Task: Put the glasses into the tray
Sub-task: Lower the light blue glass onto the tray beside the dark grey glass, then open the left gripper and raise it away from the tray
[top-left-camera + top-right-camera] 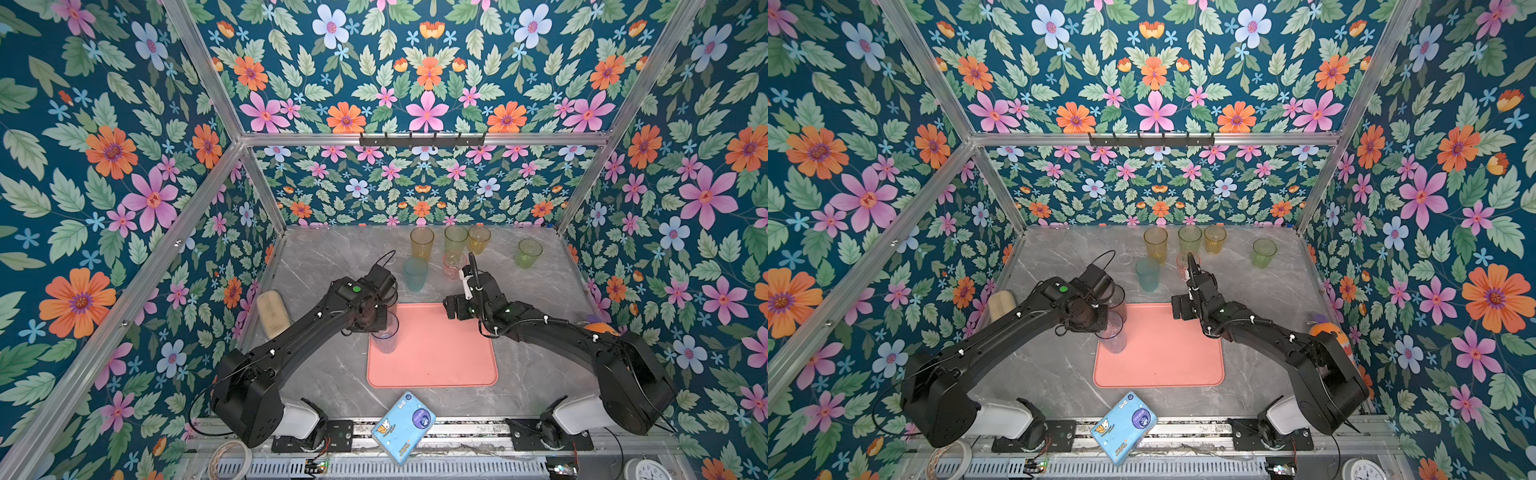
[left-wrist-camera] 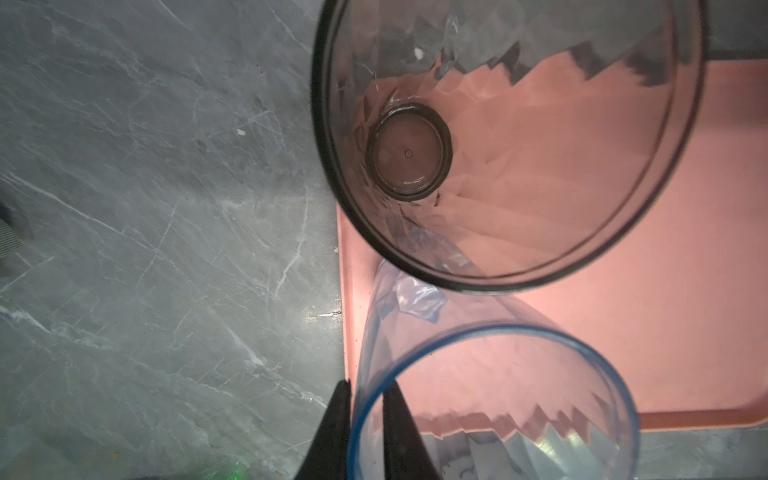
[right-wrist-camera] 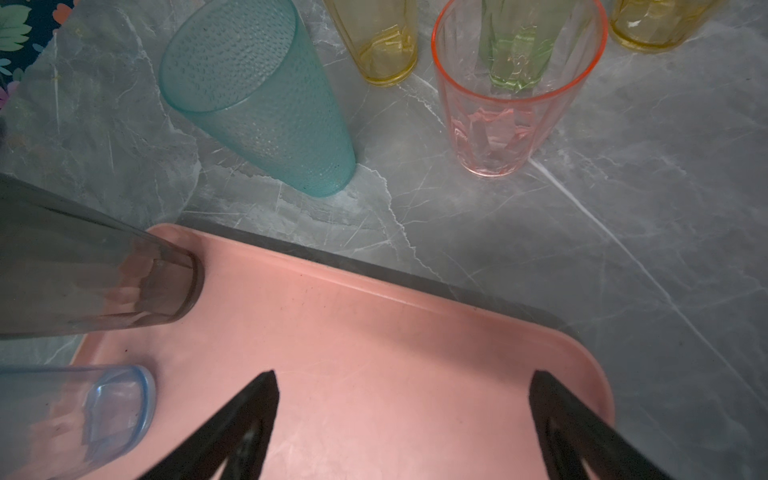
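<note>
Target looks like pink glass (image 3: 498, 124), upright just beyond right gripper (image 3: 403, 374), jaws wide, empty; left gripper (image 2: 369, 384) straddles pale blue glass (image 2: 490, 407) rim, grip unclear.

Blue packet (image 1: 403, 426): cartoon print, lettering too small to read.

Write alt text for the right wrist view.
The open right pincer hovers over a salmon-pink tray where a smoky grey tumbler and a pale blue tumbler stand. Beyond the tray, on the marble table, stand a teal tumbler, a pink tumbler, a yellow tumbler and an amber tumbler.
</note>
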Motion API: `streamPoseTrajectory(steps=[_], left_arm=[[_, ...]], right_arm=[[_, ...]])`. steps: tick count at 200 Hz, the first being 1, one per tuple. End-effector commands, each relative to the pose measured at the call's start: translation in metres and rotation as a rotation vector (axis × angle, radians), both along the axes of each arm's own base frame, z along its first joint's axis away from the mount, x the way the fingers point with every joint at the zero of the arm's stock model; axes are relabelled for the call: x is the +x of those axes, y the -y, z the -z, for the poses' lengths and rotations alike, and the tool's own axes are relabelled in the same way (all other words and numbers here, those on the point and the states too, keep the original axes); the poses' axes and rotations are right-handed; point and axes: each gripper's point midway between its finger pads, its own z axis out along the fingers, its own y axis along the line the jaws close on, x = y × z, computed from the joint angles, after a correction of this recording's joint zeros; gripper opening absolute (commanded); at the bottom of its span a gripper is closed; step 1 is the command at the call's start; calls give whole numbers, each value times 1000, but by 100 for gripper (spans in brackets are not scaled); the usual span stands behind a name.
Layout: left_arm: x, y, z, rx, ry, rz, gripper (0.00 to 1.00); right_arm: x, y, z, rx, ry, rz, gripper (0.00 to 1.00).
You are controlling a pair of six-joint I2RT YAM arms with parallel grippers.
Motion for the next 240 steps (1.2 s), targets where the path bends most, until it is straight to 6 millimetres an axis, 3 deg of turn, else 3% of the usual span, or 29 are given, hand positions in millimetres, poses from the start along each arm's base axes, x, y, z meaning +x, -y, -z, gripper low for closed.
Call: streamPoseTrajectory(steps=[1,53,115,154,194,240], left_arm=[[-2,-5,-4,24,1,9,22],[3,-8,-18,45,29,13,25],[11,-16,-49,78,96,17,28],[24,-14,-64,93,136,20,35],[59,2,-85,62,238,25,41],[113,13,-108,2,327,-6,48]], right_arm=[[0,-3,0,1,-1,-18,95],[0,-4,-1,5,-1,-22,95],[-4,-7,-5,26,6,-45,95],[-7,-11,-8,49,24,-72,95],[-7,-10,-7,44,25,-70,95],[-6,-8,-8,37,32,-66,95]])
